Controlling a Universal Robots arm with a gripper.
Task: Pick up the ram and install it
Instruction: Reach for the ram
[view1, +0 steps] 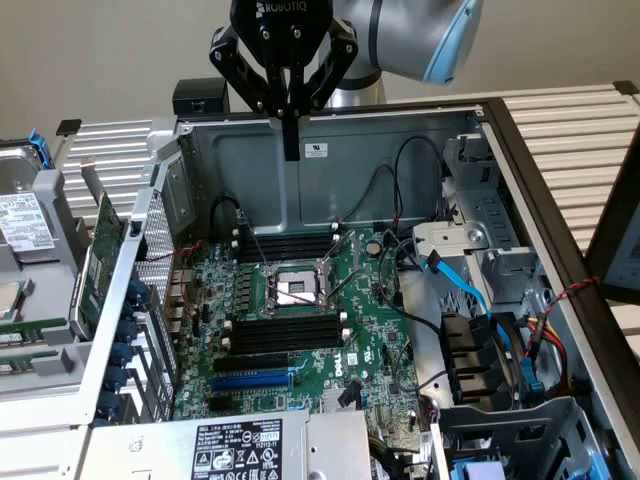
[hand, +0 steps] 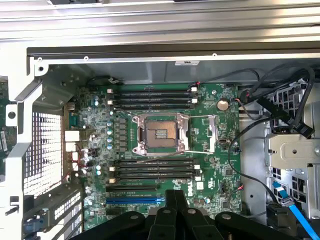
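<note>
Exterior view: the arm is cut off by the frame edge. The gripper (view1: 291, 150) hangs over the open computer case (view1: 350, 160), high above the board. Its fingers are pressed flat together, and we see nothing between them. Black memory slots (view1: 285, 245) flank the socket on its far and near sides, too dark at this slant to read one by one. We cannot pin down the ram with certainty. Well off to the socket's side, past the case wall at the exterior view's left, narrow green strips (view1: 35, 322) lie flat. They are cut by the frame and too small to name. A green expansion card (view1: 103, 250) leans against that wall, closer to the socket. Both are well apart from the gripper. Wrist view: the closed gripper (hand: 176, 196) sits above the board beside a blue slot (hand: 134, 200). One bank of memory slots (hand: 150, 167) lies between the fingertips and the CPU socket (hand: 160, 134), and the other bank lies beyond the socket. All the slots look dark.
</note>
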